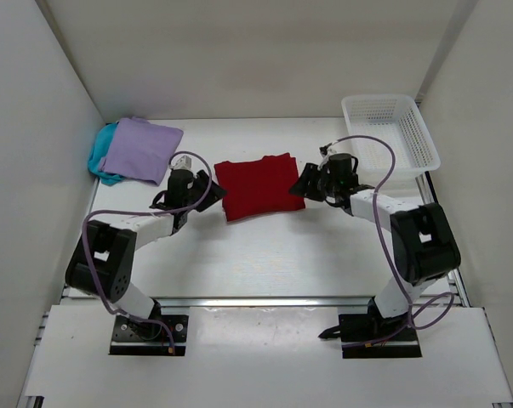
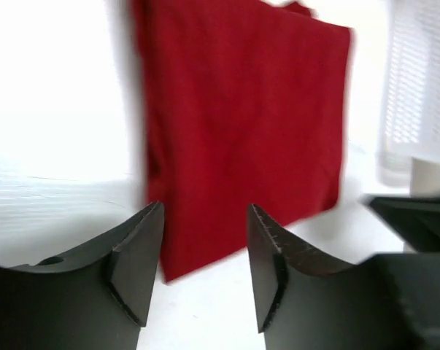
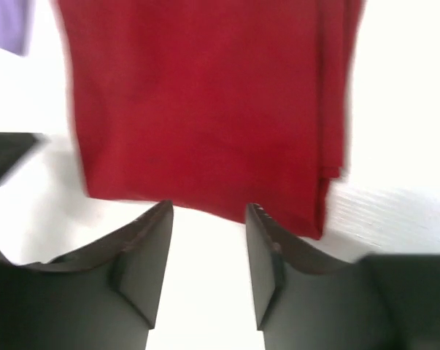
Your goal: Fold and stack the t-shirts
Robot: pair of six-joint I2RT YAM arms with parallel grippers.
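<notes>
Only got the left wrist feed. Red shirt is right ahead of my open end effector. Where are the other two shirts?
Observer: Stacked in the far left corner, lavender shirt on top of the teal shirt.
Operator: Right arm?
Observer: The right end effector is at the right edge of the red shirt, jaws open, holding nothing.
Operator: Is the red one touching that stack?
Observer: No. There's bare table between them, and the left end effector sits at the red shirt's left edge.
</notes>
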